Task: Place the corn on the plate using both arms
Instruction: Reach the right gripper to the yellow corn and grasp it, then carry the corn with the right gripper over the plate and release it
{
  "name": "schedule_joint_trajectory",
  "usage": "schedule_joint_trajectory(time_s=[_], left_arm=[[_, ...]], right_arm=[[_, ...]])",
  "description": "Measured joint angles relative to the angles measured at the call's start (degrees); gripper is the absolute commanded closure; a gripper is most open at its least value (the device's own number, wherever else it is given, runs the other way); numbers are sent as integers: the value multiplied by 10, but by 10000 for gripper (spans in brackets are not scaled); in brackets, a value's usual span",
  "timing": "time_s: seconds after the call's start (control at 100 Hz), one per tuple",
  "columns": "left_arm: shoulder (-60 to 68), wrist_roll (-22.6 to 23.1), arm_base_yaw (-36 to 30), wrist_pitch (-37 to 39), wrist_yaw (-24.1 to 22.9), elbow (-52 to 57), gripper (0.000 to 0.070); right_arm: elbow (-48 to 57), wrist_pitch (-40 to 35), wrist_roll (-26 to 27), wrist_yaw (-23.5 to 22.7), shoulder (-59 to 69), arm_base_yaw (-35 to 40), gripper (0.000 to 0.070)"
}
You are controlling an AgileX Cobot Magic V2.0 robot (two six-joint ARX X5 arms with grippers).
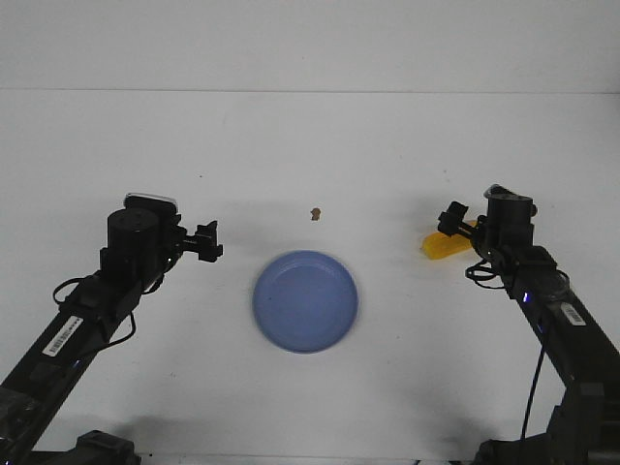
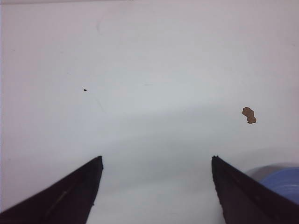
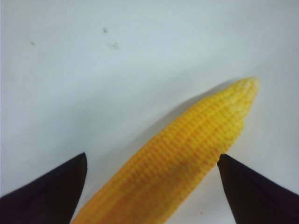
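The yellow corn [image 1: 441, 245] lies on the white table at the right, partly hidden by my right arm. In the right wrist view the corn [image 3: 187, 154] lies slantwise between the open fingers. My right gripper [image 1: 453, 219] is open right over the corn, its jaws apart on either side of the cob and not closed on it. The blue plate [image 1: 305, 301] sits at the table's middle, empty. My left gripper [image 1: 208, 242] is open and empty, left of the plate; the plate's rim [image 2: 285, 179] shows by one finger in the left wrist view.
A small brown speck [image 1: 315, 213] lies on the table behind the plate, also in the left wrist view [image 2: 249, 115]. The table's far edge meets a white wall at the back.
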Motion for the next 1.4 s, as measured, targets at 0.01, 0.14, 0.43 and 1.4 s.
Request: schedule_joint_trajectory(time_s=[0.01,0.14,0.43,1.4], left_arm=[[0,0,0,0,0,0,221],[0,0,0,0,0,0,221],[0,0,0,0,0,0,221],[0,0,0,1,0,0,221]], right_arm=[[1,0,1,0,2,0,107],[2,-5,8,0,23,0,107],[6,-2,18,-4,64,0,289],[8,-39,-75,-50,-25,401,400]])
